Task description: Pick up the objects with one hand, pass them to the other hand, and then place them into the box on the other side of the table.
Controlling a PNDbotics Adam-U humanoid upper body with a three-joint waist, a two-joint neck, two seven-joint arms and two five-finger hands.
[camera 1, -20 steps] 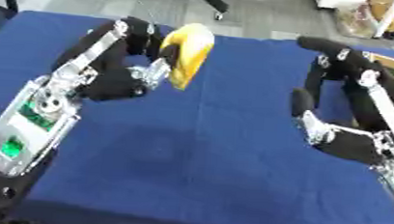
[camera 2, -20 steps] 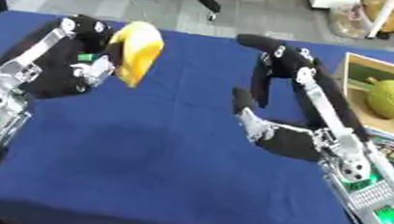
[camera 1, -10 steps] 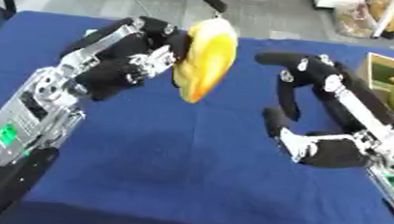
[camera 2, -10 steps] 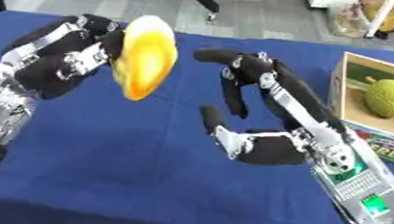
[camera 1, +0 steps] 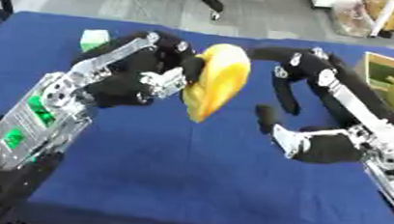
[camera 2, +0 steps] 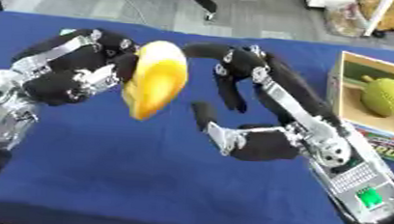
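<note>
Left robot hand (camera 1: 147, 77), fingers curled round a chunky yellow object (camera 1: 212, 85), holds it tilted above the blue desk (camera 1: 188, 181). Right robot hand (camera 2: 250, 131) — fingers arched, thumb spread, grasping nothing — cups just beside it at 3 o'clock. Box (camera 2: 349, 100) at the desk's right edge contains a green fruit (camera 2: 384, 96).

Bright, even light, soft overall blur, hands smeared at their edges, faint shadows on the blue table (camera 1: 146, 169)
</note>
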